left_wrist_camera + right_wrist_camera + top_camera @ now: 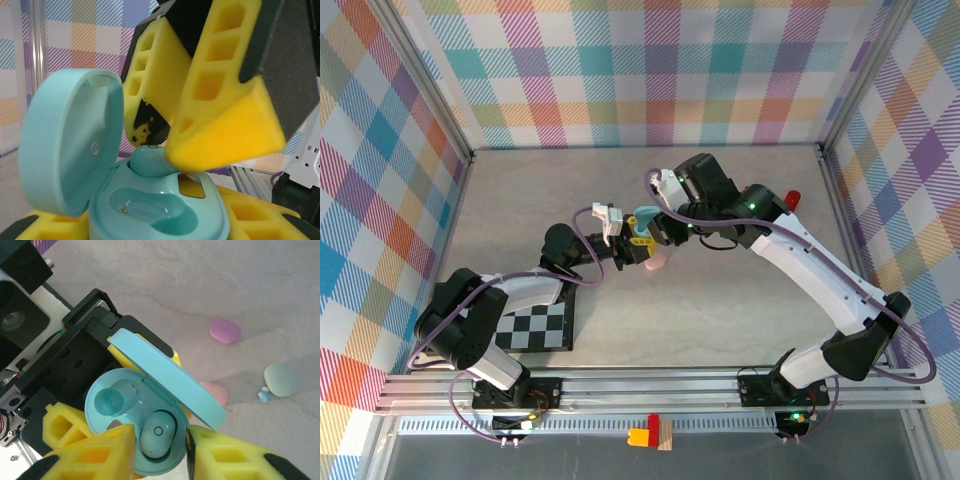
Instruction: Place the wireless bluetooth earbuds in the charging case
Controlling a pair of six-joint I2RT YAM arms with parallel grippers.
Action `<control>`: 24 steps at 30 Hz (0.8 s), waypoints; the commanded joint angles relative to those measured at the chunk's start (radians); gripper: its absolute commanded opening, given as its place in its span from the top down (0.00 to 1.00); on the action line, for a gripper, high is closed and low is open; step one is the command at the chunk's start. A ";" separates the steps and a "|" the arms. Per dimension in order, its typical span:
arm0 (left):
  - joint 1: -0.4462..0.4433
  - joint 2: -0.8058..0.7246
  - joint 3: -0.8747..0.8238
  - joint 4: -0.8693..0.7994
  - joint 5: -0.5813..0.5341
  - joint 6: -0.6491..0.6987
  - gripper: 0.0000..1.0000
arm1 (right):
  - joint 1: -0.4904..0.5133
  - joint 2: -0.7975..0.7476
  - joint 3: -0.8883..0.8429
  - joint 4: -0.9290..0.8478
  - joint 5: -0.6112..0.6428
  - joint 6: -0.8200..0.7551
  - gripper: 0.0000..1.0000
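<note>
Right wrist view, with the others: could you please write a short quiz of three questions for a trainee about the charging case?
1. True or false: the lid of the charging case is shut.
2. How many buds sit in its sockets? A none, B one, C two.
3. Fill in: the ___ claw holds the case.
Key: 1 false, the lid stands open. 2 B, one earbud. 3 left, the left claw.

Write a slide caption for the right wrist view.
Yellow fingers flank a turquoise earbud seated in the open case; second slot empty.
</note>
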 commanded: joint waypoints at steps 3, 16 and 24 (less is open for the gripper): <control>0.013 0.000 0.002 0.055 0.027 0.006 0.58 | 0.005 -0.047 -0.008 0.036 0.005 -0.004 0.58; 0.020 -0.034 -0.029 0.056 0.011 0.020 0.58 | -0.328 -0.425 -0.467 0.468 -0.261 0.276 0.46; 0.023 -0.062 -0.044 0.053 0.012 0.017 0.58 | -0.455 -0.188 -0.576 0.535 -0.275 0.351 0.43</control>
